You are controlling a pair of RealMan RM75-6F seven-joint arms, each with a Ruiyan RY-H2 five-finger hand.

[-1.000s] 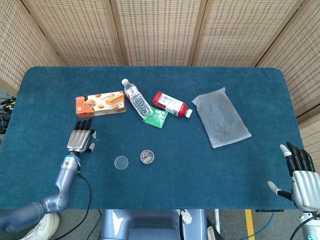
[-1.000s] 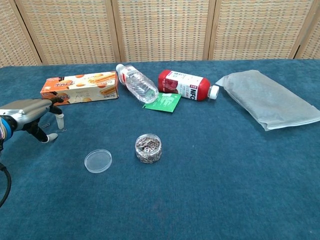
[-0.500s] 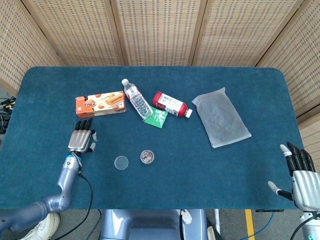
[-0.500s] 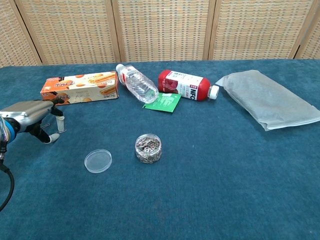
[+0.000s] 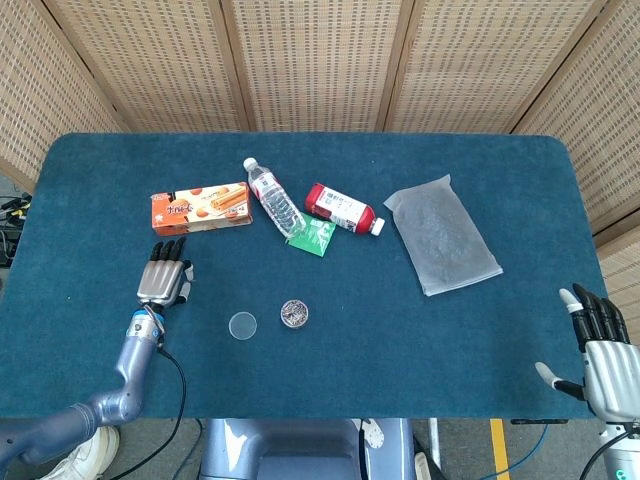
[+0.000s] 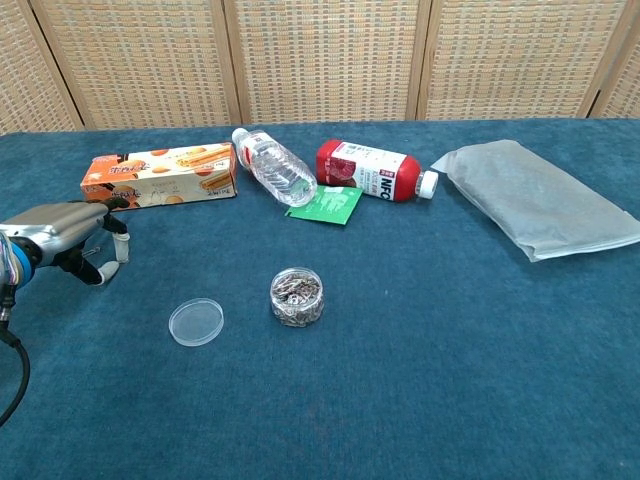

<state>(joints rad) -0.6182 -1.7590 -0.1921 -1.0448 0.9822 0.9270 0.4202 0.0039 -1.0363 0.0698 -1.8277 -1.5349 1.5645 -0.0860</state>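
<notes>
The red bottle (image 6: pixel 372 171) reads "NFC"; the orange biscuit box (image 6: pixel 162 175) has print too small to read. The left hand (image 6: pixel 62 231), thumb and finger closing on a metal clip, hovers near the clear lid (image 6: pixel 196 321) and clip jar (image 6: pixel 297 296). The right hand (image 5: pixel 602 355) is released over the blue desk's right edge. Wicker screens (image 5: pixel 320 60) stand behind.

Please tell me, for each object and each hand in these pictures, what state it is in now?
Small round clear jar of metal clips: upright, lid off.
Clear round lid: flat beside jar.
Clear plastic water bottle: lying, capped.
Red drink bottle: lying, capped.
Orange biscuit box: lying, closed.
Left hand: closing on a metal clip.
Right hand: open, empty.
</notes>
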